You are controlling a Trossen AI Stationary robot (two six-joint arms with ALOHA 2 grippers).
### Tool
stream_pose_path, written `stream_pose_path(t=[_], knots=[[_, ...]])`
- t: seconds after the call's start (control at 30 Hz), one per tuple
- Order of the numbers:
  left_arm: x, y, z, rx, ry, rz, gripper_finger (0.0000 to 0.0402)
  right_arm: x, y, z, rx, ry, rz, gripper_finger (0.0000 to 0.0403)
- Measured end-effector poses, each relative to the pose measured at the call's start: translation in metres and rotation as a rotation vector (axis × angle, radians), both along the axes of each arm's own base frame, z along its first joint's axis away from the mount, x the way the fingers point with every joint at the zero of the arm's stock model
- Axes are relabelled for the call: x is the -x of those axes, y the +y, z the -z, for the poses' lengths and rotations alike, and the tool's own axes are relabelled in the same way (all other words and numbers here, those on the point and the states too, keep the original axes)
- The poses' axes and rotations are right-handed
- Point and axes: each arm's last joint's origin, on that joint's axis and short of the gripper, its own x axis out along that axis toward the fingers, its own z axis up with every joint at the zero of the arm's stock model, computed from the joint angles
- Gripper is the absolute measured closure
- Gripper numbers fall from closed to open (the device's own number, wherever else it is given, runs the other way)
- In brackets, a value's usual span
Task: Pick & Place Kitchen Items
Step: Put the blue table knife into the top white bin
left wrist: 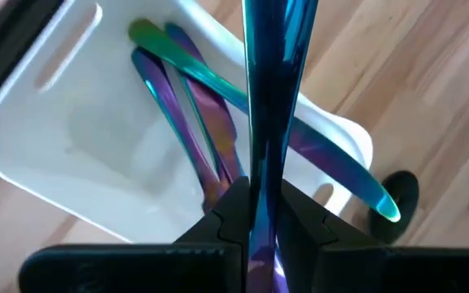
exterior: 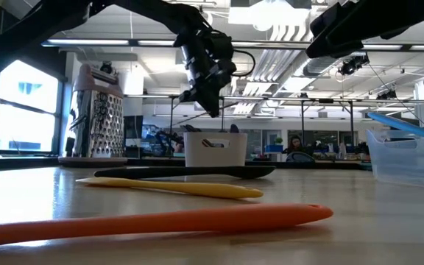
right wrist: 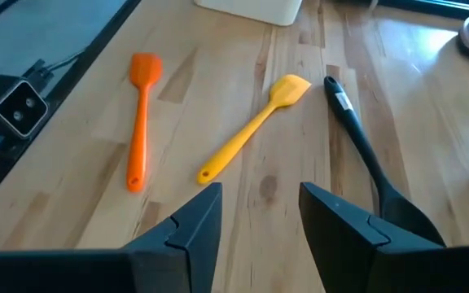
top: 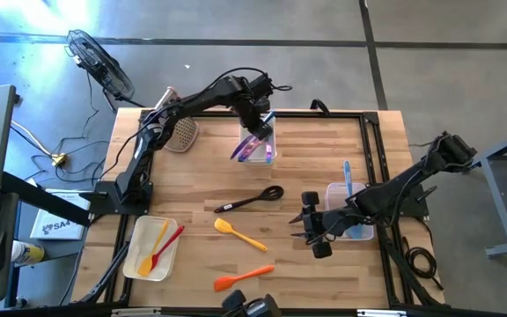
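My left gripper hangs over the white bin at the table's far middle, shut on a shiny blue-purple utensil. Several more blue-purple utensils lie in that bin. My right gripper stands open near the right side, pointing toward the table's left, with nothing between its fingers. On the table before it lie a black spoon, a yellow spatula and an orange spatula. My left gripper pinches the blue-purple utensil's narrow part between its two fingers. The fingers come steeply from above and lie across the utensil. The utensil's wider end sticks out sideways from the fingertips, and it is lifted clear of the table.
A white tray at the near left holds a yellow and a red utensil. A clear bin beside my right arm holds a blue utensil. A pink box grater lies at the far left.
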Motion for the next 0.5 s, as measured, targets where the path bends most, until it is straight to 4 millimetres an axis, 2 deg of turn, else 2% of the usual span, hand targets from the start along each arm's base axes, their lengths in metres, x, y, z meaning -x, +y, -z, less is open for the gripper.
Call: stream_pose_path(t=[0.17, 0.33, 0.43, 0.5], knots=[[-0.001, -0.001, 0.002, 0.05, -0.011, -0.015, 0.037, 0.0, 0.0, 0.002, -0.018, -0.022, -0.014, 0.0245], [-0.004, 0.009, 0.006, 0.058, -0.065, -0.03, 0.037, 0.0, 0.0, 0.004, -0.028, -0.035, -0.02, 0.0245], [-0.005, 0.016, 0.002, 0.07, -0.133, -0.038, 0.037, 0.0, 0.0, 0.004, -0.032, -0.034, -0.023, 0.0245], [-0.005, 0.021, -0.008, 0.068, -0.186, -0.036, 0.037, 0.001, 0.0, 0.004, -0.032, -0.031, -0.026, 0.0245]])
